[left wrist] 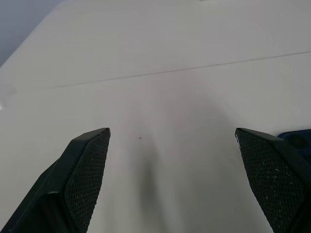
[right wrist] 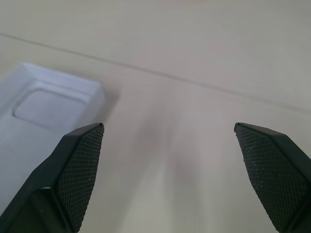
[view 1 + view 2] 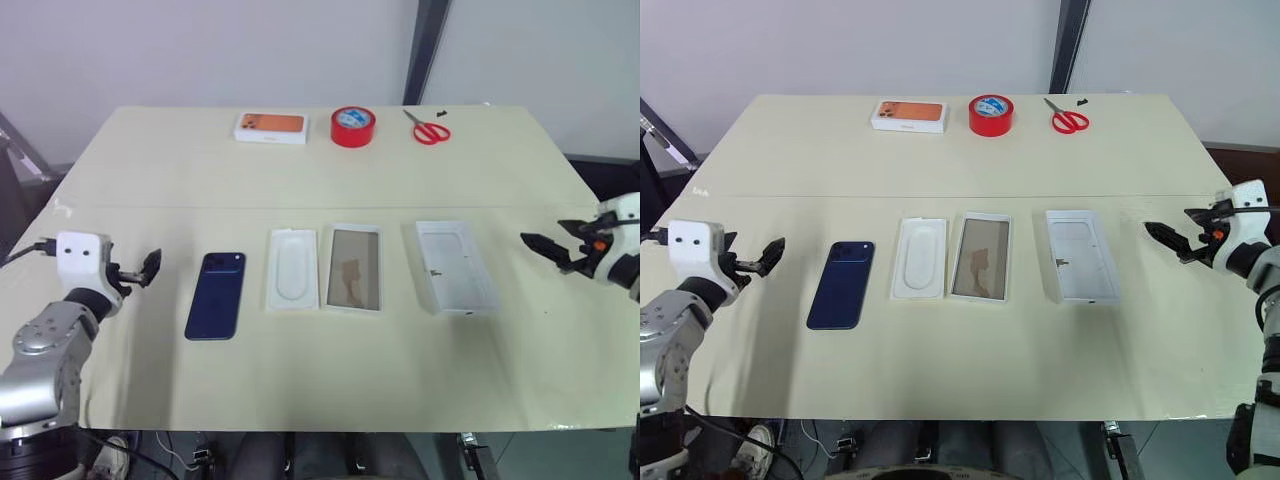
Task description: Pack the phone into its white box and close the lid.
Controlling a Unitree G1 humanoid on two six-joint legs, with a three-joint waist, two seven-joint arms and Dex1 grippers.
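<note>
While both claws, left claw (image 3: 150, 266) and right claw (image 3: 545, 247), hover wide open and empty, the phone (image 3: 216, 295) lies on the worktop (image 3: 320, 380), left of the white box (image 3: 456, 267).

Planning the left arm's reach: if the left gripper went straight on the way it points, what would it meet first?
Probably the bare table top: the open left gripper points toward the back of the table, with the phone off to its right.

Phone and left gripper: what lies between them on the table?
Nothing. In the left eye view, only bare table separates the open left gripper from the phone.
</note>
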